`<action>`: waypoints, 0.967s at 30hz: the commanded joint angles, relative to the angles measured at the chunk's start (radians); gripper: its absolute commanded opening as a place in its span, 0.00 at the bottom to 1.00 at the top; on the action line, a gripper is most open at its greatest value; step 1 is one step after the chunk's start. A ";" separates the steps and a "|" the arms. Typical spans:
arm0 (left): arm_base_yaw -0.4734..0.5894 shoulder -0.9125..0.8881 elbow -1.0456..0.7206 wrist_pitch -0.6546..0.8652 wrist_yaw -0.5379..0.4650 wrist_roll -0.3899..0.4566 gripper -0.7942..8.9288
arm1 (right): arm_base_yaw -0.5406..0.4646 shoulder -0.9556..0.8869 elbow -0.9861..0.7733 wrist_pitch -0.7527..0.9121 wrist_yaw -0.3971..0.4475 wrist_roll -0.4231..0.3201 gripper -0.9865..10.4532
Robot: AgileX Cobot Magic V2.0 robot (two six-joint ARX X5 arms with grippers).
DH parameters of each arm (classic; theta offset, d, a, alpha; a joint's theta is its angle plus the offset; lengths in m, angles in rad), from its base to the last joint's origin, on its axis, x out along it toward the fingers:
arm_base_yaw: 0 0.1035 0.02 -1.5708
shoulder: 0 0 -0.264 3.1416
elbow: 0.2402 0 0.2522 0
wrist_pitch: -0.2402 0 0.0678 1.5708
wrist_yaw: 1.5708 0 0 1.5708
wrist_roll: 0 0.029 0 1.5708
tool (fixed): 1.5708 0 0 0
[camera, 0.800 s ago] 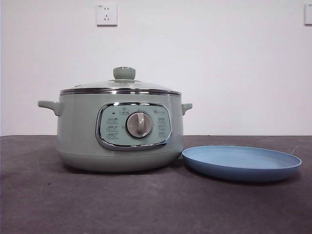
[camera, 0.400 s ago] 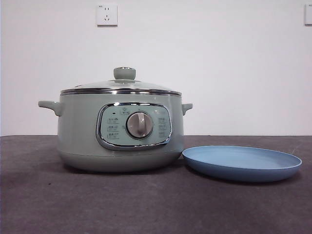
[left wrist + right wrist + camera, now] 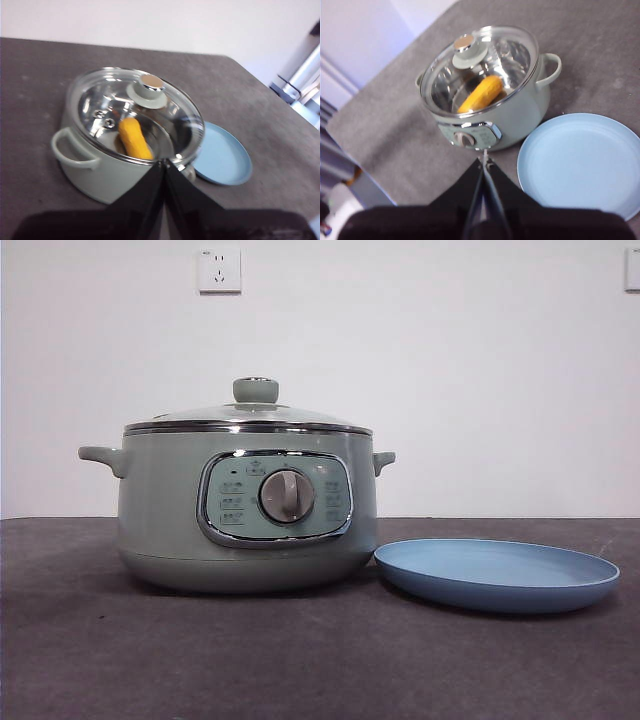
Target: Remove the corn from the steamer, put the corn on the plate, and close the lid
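The sage-green steamer stands on the dark table with its glass lid on, knob on top. Through the lid the yellow corn lies inside; it also shows in the right wrist view. The empty light-blue plate lies right beside the steamer. My left gripper is shut and empty, high above the steamer's side. My right gripper is shut and empty, high above the table in front of the steamer and beside the plate. Neither arm shows in the front view.
The dark grey table runs to a white wall with a socket. The table's edges show in the wrist views, with room furniture beyond.
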 commanded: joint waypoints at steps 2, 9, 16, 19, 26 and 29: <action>0.000 0.049 0.055 -0.053 0.037 0.070 0.08 | 0.002 0.058 0.066 -0.097 -0.003 -0.116 0.08; 0.000 0.088 0.088 -0.058 0.037 0.057 0.11 | 0.002 0.076 0.074 -0.118 -0.002 -0.122 0.10; 0.000 0.090 0.088 -0.057 0.037 0.058 0.65 | 0.002 0.076 0.074 -0.118 0.002 -0.106 0.65; 0.000 0.090 0.088 -0.055 0.037 0.058 0.65 | 0.002 0.076 0.074 -0.118 0.001 -0.106 0.64; -0.006 0.131 0.089 0.006 0.037 0.056 0.65 | 0.002 0.076 0.074 -0.117 0.000 -0.106 0.64; -0.029 0.176 0.109 0.038 0.037 0.042 0.65 | 0.002 0.076 0.074 -0.115 0.001 -0.098 0.64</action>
